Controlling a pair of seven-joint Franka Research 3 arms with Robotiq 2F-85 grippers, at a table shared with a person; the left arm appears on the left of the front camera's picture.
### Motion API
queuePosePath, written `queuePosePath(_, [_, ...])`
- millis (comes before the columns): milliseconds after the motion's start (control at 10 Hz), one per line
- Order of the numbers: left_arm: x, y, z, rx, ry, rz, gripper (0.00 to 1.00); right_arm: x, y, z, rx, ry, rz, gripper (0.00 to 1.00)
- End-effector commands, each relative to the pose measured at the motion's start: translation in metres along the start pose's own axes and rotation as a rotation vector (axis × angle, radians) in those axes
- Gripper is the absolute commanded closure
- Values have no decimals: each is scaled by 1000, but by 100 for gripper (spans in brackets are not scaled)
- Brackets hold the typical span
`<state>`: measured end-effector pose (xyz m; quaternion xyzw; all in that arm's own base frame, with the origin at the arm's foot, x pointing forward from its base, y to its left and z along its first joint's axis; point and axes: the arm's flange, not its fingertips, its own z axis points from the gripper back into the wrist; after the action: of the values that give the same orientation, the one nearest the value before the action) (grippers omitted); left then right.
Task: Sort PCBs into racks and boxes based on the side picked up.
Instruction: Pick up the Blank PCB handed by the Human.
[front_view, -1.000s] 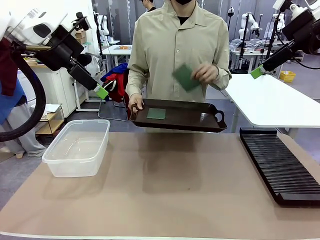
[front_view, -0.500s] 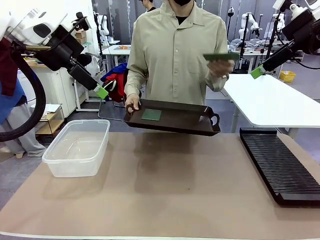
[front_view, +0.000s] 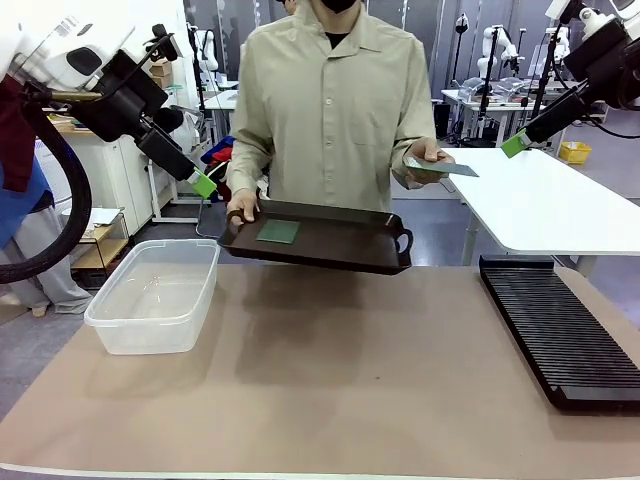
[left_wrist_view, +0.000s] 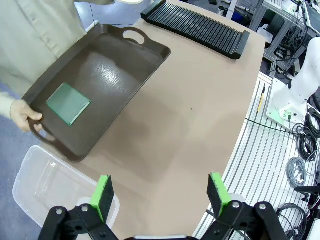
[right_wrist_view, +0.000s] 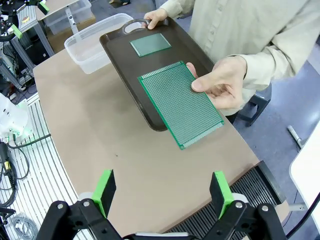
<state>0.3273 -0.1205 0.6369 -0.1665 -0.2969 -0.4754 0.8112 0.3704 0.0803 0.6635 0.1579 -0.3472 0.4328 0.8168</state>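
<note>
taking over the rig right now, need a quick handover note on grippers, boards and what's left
Open and empty, raised off the table: left gripper, right gripper.
The person's hand holds the brown tray above the table's far edge, one PCB lying in it.
The person's other hand holds the second PCB flat.
No board in the tub or the rack: nothing sorted, both PCBs left.

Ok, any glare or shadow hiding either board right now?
Left wrist view: a bright glare patch on the tray, beside the lying PCB, not over it. Front view: the tray casts a soft shadow on the table, covering nothing. Right wrist view: the held PCB is sharp, its hole grid legible.
</note>
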Motion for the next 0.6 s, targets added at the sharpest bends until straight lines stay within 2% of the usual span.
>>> queuePosePath(0, [0, -1, -1, 8, -4, -8, 0, 0, 1, -1, 3, 2, 0, 0])
queuePosePath(500, [0, -1, -1, 8, -4, -8, 0, 0, 1, -1, 3, 2, 0, 0])
